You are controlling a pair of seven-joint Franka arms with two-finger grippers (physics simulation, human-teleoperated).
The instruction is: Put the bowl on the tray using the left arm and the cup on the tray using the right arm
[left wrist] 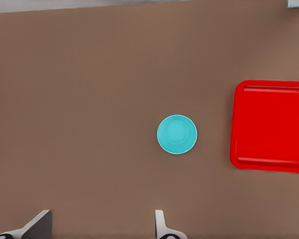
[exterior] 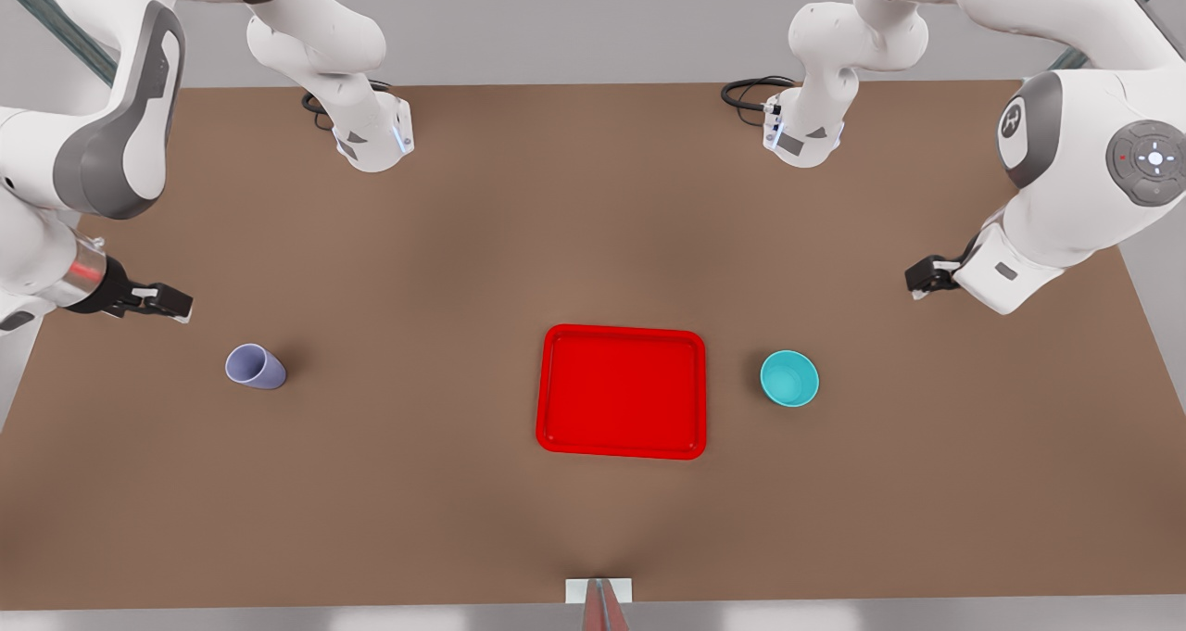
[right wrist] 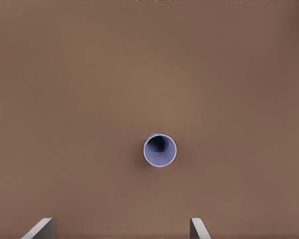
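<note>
A: Item 1, tray (exterior: 621, 391): red, flat, low rim, nothing on it. Sits mid-worktop, nearer the near edge w/ the small white bracket (exterior: 599, 590).

B: Item 2?

A: Bowl (exterior: 789, 378), teal, upright, on the worktop (exterior: 463, 223) just off the tray's short side, on the front view's right. Apart from tray, not touching.

B: Item 3, cup (exterior: 255, 367)?

A: Lavender, standing upright, mouth up. Well apart from tray, toward the worktop's edge on the front view's left.

B: Grippers?

A: Left gripper (exterior: 927, 277): up over the worktop's edge on the front view's right, near the bowl but well above and not over it. Its wrist view has the fingers (left wrist: 162, 226) spread wide, nothing between them; bowl (left wrist: 177, 134) and tray (left wrist: 271, 127) ahead. Right gripper (exterior: 165, 301): above the opposite edge, near the cup. Fingers (right wrist: 199, 229) wide apart, carrying nothing; cup (right wrist: 160, 150) centred ahead.

B: Status?

A: Judged: pre-grasp, neither piece picked up yet.

B: Risks?

A: Bowl is wide and shallow, so a finger landing on the rim instead of straddling the wall could flip or skid it into the tray. Cup is narrow and tapered: an off-centre descent may knock it over, and a low-grip squeeze could let it slide upward out of the pads. Both arms converging on one tray, so collision is poss. if drop-offs coincide
</note>
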